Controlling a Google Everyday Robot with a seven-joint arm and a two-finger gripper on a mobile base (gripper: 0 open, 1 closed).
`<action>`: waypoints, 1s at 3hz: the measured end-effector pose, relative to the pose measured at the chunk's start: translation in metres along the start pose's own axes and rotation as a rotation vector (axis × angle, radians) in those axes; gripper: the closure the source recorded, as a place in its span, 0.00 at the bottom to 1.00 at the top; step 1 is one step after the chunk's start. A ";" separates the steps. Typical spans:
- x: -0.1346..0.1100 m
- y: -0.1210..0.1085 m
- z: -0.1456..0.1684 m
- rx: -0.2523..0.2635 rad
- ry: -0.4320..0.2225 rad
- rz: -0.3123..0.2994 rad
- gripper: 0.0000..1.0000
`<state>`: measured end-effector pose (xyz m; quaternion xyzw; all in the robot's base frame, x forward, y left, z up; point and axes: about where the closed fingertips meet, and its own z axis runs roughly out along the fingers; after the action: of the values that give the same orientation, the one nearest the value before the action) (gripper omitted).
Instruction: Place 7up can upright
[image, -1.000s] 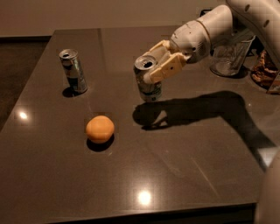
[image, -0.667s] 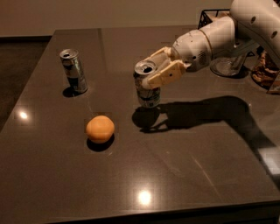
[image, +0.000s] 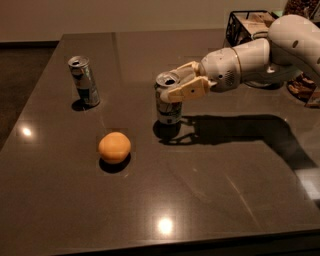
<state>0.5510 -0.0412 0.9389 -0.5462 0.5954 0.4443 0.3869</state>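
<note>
The 7up can (image: 168, 111), short and silver with green and white markings, stands upright near the middle of the dark table (image: 210, 190), its open pull-tab top facing up. Its base appears to rest on the table, over its shadow. My gripper (image: 171, 83) reaches in from the right and is opening around the can's upper part, with one tan finger (image: 187, 90) across the near side and the other behind the rim. The white arm (image: 260, 57) stretches back to the upper right.
A taller, slimmer silver can with a dark teal label (image: 84, 81) stands upright at the back left. An orange (image: 114, 147) lies in front, left of the 7up can. A black wire basket (image: 247, 25) and other items sit at the back right edge.
The gripper has moved down and slightly left with the 7up can, bringing it from a little above the table to the surface. The other can and the orange have not moved.
</note>
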 end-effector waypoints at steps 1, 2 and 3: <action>0.005 -0.011 -0.002 0.042 -0.052 0.040 0.59; 0.012 -0.018 -0.004 0.072 -0.078 0.068 0.36; 0.019 -0.023 -0.006 0.118 -0.102 0.078 0.12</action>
<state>0.5722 -0.0529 0.9204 -0.4757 0.6209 0.4503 0.4306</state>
